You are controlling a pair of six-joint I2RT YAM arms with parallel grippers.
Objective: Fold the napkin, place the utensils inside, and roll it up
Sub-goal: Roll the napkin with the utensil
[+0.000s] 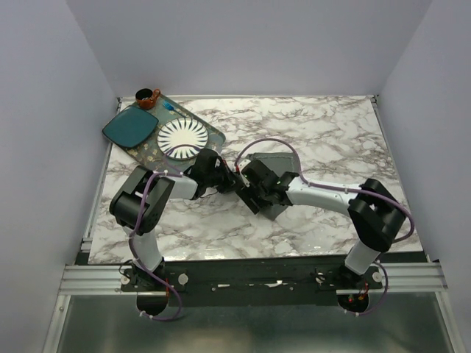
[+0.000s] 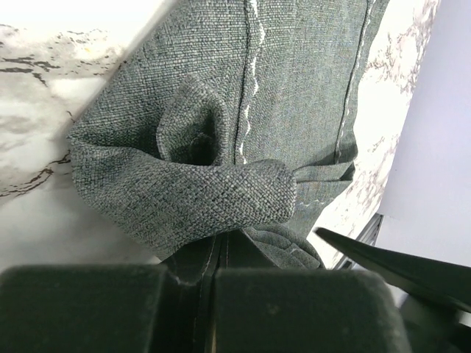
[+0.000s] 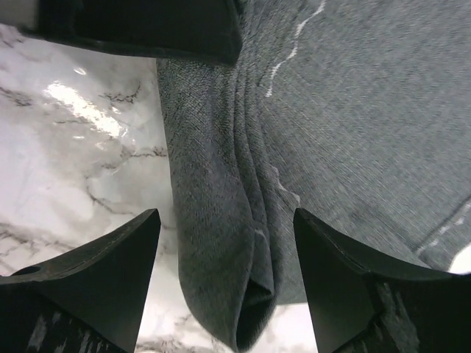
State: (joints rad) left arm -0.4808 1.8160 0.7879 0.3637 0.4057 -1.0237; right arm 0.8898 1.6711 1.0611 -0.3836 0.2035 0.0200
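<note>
The dark grey napkin (image 1: 274,163) lies mid-table, its near part rolled into a thick roll (image 3: 221,220). My left gripper (image 1: 234,182) is at the roll's left end. In the left wrist view its jaws (image 2: 221,254) are shut, and the lower lip of the rolled end (image 2: 199,191) runs into them. My right gripper (image 1: 252,195) stands open, one finger (image 3: 110,265) over the marble and the other over the flat cloth, with the roll's end between them and untouched. The utensils are hidden.
A tray (image 1: 215,134) at the back left carries a white ribbed plate (image 1: 182,138), a teal square plate (image 1: 131,126) and a brown cup (image 1: 146,97). Purple cables (image 1: 274,142) loop above the arms. The table (image 1: 331,125) has a marble top.
</note>
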